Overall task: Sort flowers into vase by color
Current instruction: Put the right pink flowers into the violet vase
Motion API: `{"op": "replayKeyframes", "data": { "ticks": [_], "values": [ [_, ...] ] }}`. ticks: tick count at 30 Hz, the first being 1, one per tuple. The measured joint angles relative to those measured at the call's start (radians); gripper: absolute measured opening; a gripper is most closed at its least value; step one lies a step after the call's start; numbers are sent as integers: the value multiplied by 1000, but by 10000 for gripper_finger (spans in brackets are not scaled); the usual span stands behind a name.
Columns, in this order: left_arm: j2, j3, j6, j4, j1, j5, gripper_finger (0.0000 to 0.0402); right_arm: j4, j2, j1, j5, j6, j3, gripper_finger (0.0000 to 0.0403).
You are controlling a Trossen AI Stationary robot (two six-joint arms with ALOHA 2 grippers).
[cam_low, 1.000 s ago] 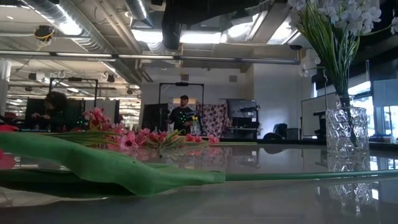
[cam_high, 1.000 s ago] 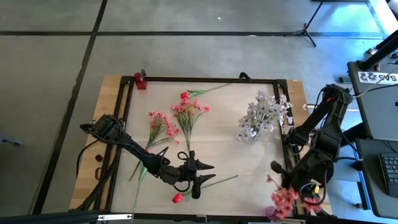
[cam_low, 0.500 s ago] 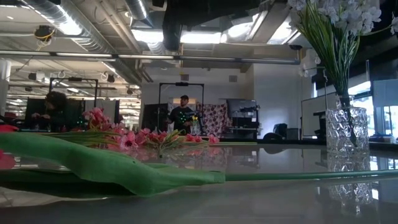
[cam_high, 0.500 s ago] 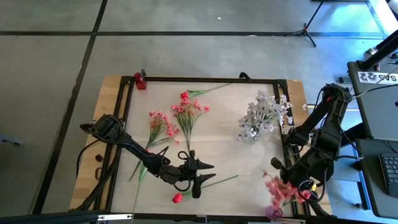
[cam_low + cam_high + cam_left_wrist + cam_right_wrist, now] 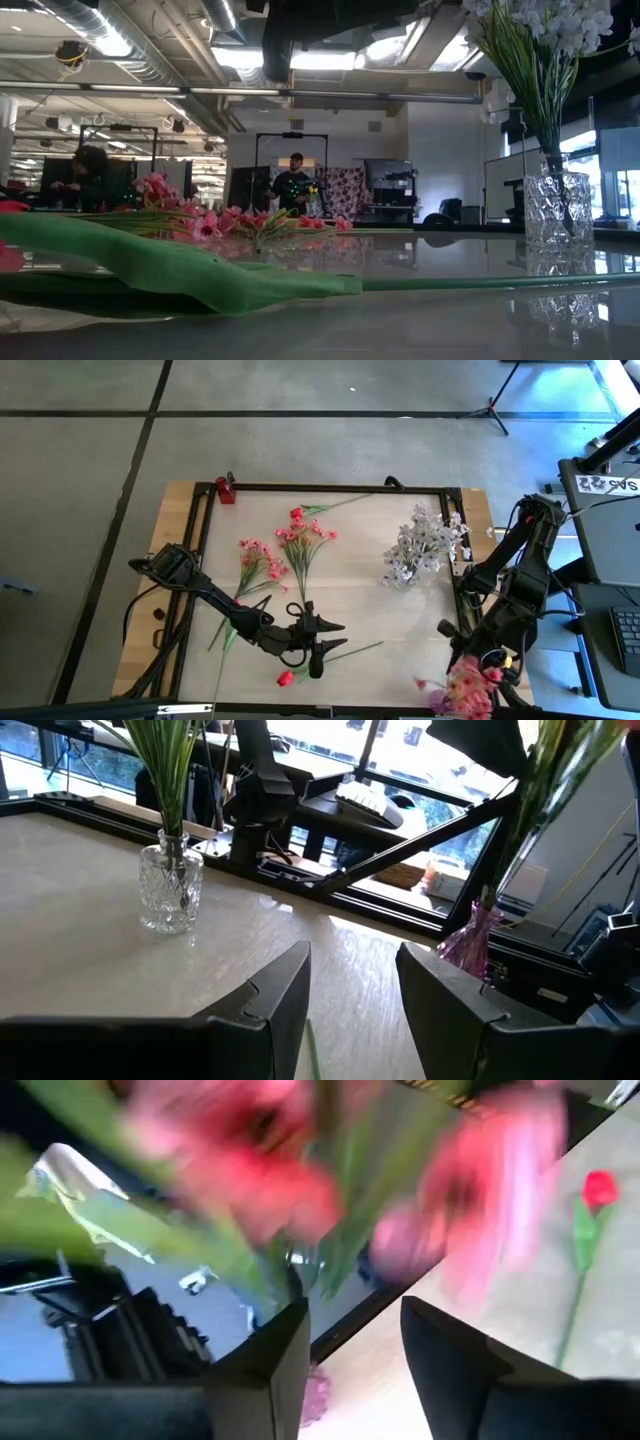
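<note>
A red-budded flower (image 5: 285,678) lies near the table's front edge, its green stem (image 5: 360,650) running right. My left gripper (image 5: 318,650) is well above that stem, part open, pointing nearly level. My right gripper (image 5: 455,645) is open at the near right corner. A spray of pink blossoms (image 5: 465,690) stands just beyond it over a pink vase (image 5: 468,940), blurred in the right wrist view (image 5: 300,1170). White blossoms (image 5: 420,545) stand in a clear glass vase (image 5: 555,215). Two pink sprays (image 5: 258,560) (image 5: 305,540) and another red bud (image 5: 297,514) lie on the table.
A black frame (image 5: 330,488) runs round the tabletop, with a red clamp (image 5: 226,490) at its far left corner. A desk with a keyboard (image 5: 625,630) stands beyond the right edge. People show in the room behind (image 5: 292,180).
My right gripper has opened and let go of the pink spray. The blossoms first swung toward the table's left, then dropped toward the near right corner. My left gripper has kept still.
</note>
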Motion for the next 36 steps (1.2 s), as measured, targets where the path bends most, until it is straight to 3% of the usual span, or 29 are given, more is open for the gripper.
{"op": "replayKeyframes", "data": {
  "ticks": [14, 18, 25, 34, 36],
  "values": [
    [0, 0, -9, 4, 0, 0, 149, -195, -36, 25, -120, 264, 0, 197],
    [0, 0, -9, 4, 0, -1, 149, -188, -30, 143, 14, 347, -3, 187],
    [0, 0, -4, 6, 2, -3, 149, -173, 40, 315, 375, 518, -3, 193],
    [0, 0, -3, 2, 12, -8, 149, -223, 75, 319, 447, 572, -3, 232],
    [-4, 0, -6, -16, 17, -56, 149, -263, 52, 302, 453, 593, -3, 235]
  ]
}}
